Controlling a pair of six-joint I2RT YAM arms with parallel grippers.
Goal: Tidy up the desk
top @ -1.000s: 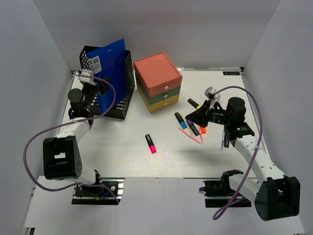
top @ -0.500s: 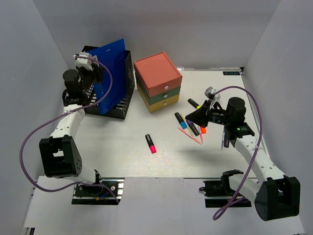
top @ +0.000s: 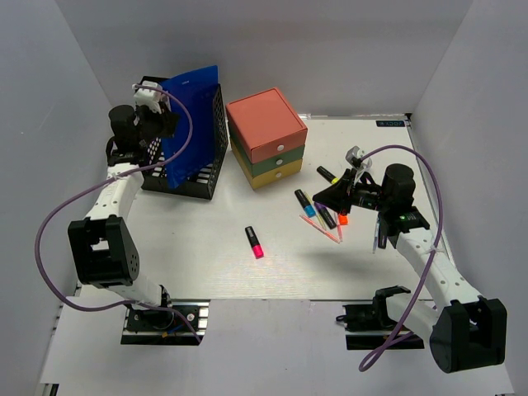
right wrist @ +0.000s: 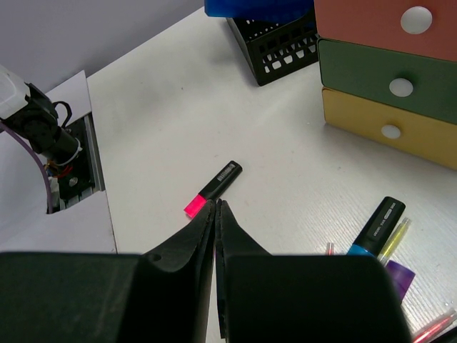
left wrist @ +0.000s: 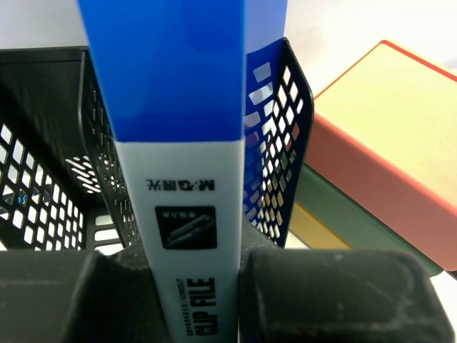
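- In the black holder [top: 209, 169], the blue file [top: 191, 115], pinched by the left tool [top: 162, 125], is being leaned further right, and is nearly filed.
- The right tool [top: 322, 195] is being kept pressed together.

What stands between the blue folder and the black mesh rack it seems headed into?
Nothing visible. The left jaws clamp the folder by its spine, and its lower part already sits inside the rack, showing blue through the mesh. The drawer box stands beside the rack, not over its opening.
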